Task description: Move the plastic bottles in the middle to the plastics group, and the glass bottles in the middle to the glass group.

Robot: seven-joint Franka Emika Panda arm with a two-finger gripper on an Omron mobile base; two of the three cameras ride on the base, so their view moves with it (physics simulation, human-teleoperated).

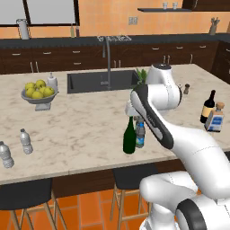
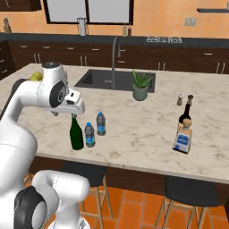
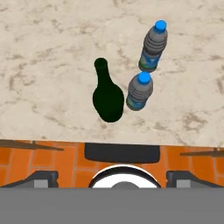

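While the gripper point(image 3: 112, 175) is hovering released | green wine bottle point(image 3: 107, 98) is standing upright below it | blue-capped plastic bottles point(image 3: 140, 91) are standing just beside that bottle.

The counter point(image 1: 90, 130) was pale, veined marble, polished smooth. On it the wine bottle point(image 3: 107, 98) looked like dark green, glossy glass, and the two blue-capped bottles point(image 3: 140, 89) like ribbed, tinted plastic. At upper left, the fruit bowl point(image 1: 38, 99) seemed dull metal.

Bright even rendered light, faint shadows, slightly soft
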